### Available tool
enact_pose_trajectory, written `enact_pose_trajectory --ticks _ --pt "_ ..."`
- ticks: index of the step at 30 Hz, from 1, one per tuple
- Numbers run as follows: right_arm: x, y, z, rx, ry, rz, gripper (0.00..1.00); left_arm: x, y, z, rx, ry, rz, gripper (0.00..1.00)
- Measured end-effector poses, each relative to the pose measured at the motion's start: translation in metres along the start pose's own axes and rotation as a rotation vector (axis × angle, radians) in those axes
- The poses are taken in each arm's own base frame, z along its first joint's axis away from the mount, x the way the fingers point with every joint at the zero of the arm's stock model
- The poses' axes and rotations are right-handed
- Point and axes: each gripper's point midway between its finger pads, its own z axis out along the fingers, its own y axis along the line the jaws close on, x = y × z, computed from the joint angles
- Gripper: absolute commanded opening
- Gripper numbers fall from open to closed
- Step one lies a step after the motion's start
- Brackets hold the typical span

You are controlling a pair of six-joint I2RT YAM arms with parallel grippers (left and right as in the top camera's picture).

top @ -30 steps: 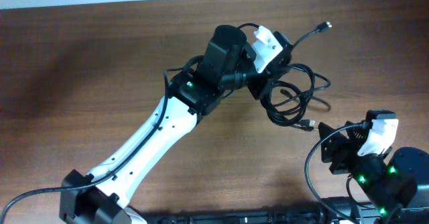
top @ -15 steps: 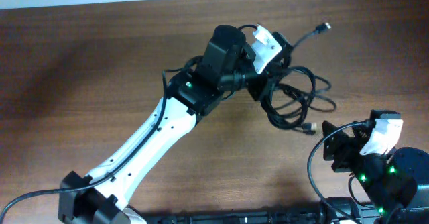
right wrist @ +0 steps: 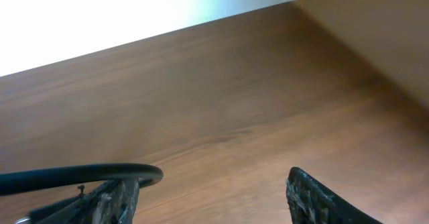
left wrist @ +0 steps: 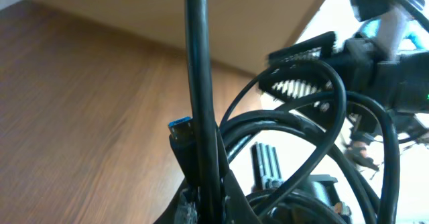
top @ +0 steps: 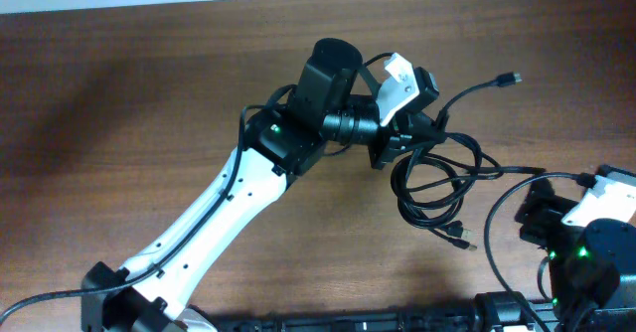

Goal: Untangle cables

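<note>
Looking down from overhead first: tangle of thin black cables [top: 442, 178] hanging above the brown wooden bench [top: 119, 93], touching the left gripper [top: 391, 151] and stretching lengthwise toward the right gripper [top: 537, 216], a loop caught on its finger. Counted three plug ends; can't count separate cords. Switching to the left wrist: clamped tight on one strand running straight up, blue-tipped plug [left wrist: 179, 131] just beside it. Over to the right wrist: fingers spread apart, holding nothing. Guessing the right side reaches in next, being closest to the loose ends.
</note>
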Motion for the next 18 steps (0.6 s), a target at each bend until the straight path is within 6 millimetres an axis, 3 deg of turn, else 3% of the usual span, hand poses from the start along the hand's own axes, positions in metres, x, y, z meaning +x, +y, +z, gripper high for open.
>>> enact_pose_trajectory --ticks 5,8,12,18 --pt "0.002 -0.018 -0.001 0.102 0.0 -0.001 0.68 0.016 0.031 -0.003 -0.184 0.058 -0.05 0.0" --pt "0.007 -0.018 -0.001 0.102 0.021 -0.005 0.69 0.021 0.053 -0.009 -0.318 0.079 -0.061 0.0" --pt "0.018 -0.003 -0.001 0.01 0.075 -0.011 0.72 0.023 0.075 -0.019 -0.46 0.082 -0.089 0.0" --pt "0.03 0.041 -0.007 -0.248 0.141 0.001 0.74 0.025 0.097 -0.032 -0.615 0.062 -0.165 0.0"
